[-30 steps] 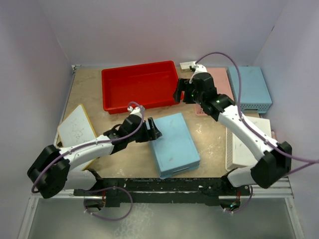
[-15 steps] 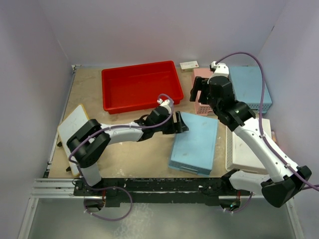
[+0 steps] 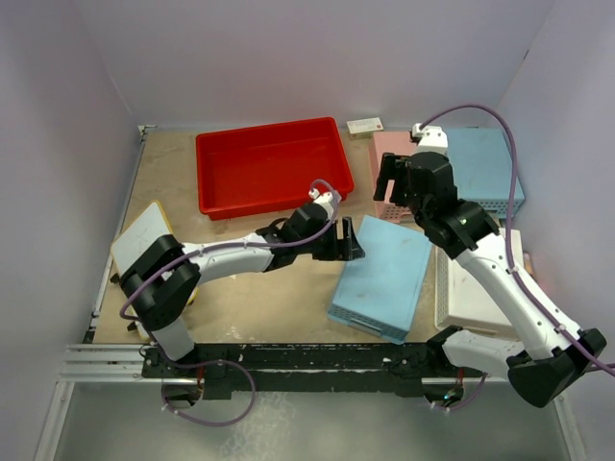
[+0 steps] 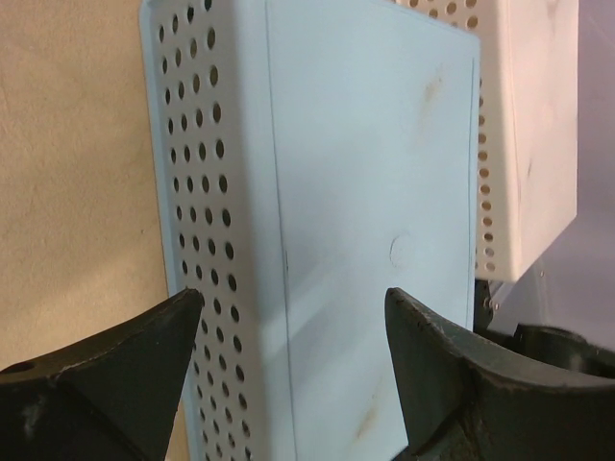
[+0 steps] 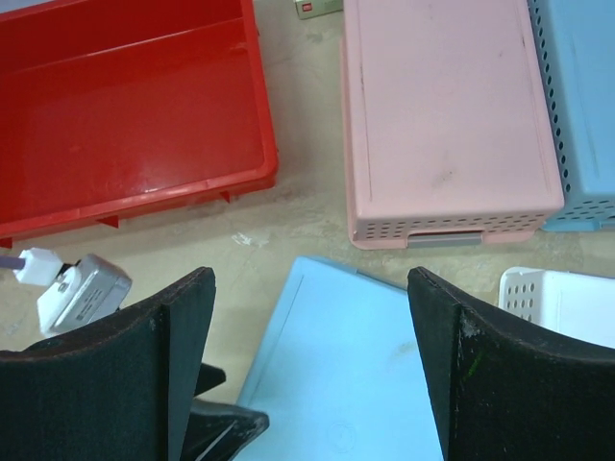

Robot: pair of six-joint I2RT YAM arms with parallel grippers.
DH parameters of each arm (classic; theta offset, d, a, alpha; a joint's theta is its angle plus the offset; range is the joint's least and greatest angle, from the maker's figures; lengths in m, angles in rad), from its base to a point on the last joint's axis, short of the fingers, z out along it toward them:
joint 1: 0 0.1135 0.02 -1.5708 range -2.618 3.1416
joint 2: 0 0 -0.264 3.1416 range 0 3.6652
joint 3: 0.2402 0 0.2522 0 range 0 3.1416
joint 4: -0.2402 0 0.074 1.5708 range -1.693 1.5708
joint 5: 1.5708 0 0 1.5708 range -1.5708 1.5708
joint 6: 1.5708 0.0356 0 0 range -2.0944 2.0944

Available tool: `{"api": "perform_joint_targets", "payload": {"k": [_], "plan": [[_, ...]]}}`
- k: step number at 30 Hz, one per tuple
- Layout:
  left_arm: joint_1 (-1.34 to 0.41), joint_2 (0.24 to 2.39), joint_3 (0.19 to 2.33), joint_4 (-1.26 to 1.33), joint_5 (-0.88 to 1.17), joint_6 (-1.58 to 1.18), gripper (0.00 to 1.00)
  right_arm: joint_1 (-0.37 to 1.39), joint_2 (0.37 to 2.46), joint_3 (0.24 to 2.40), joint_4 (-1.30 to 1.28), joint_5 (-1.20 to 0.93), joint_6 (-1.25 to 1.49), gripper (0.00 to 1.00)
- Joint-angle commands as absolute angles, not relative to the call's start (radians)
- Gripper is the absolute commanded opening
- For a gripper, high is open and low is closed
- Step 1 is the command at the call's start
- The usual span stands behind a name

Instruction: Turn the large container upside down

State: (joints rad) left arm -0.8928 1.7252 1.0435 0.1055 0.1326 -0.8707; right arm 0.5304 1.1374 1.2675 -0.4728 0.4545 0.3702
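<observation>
The large container (image 3: 269,168) is a red tray that sits open side up at the back of the table, with no gripper touching it. The right wrist view shows its smooth inside (image 5: 125,115). My left gripper (image 3: 354,245) is open at the left edge of an upturned light-blue basket (image 3: 384,279). Its jaws stand wide on either side of that basket's perforated wall (image 4: 207,221), clamping nothing. My right gripper (image 3: 389,182) hangs open and empty, right of the tray and above the pink basket (image 5: 442,115).
A second light-blue basket (image 3: 485,168) stands at the back right and a white perforated basket (image 3: 480,283) lies along the right edge. A white board with a yellow rim (image 3: 144,240) leans at the left. A small white card (image 3: 365,125) is by the back wall.
My left arm has swung right, and the light-blue basket has shifted and turned right with it. My right gripper has moved right, from the tray's right rim to above the pink basket.
</observation>
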Motion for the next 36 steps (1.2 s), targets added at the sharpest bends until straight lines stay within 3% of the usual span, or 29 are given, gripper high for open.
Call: {"api": "perform_joint_targets", "payload": {"k": [1, 12, 24, 36], "plan": [[-0.907, 1.646, 0.989, 0.053, 0.261, -0.798, 0.75, 0.528, 1.122, 1.251, -0.447, 0.481, 0.351, 0.83], [-0.982, 1.748, 0.966, 0.256, 0.404, -0.912, 0.75, 0.529, 1.107, 1.243, -0.460, 0.471, 0.365, 0.84], [-0.986, 2.007, 1.255, 0.339, 0.431, -0.950, 0.74, 0.529, 1.075, 1.256, -0.499, 0.474, 0.374, 0.84], [-0.986, 1.840, 1.216, 0.071, 0.273, -0.776, 0.74, 0.529, 1.104, 1.219, -0.470, 0.423, 0.395, 0.83]]}}
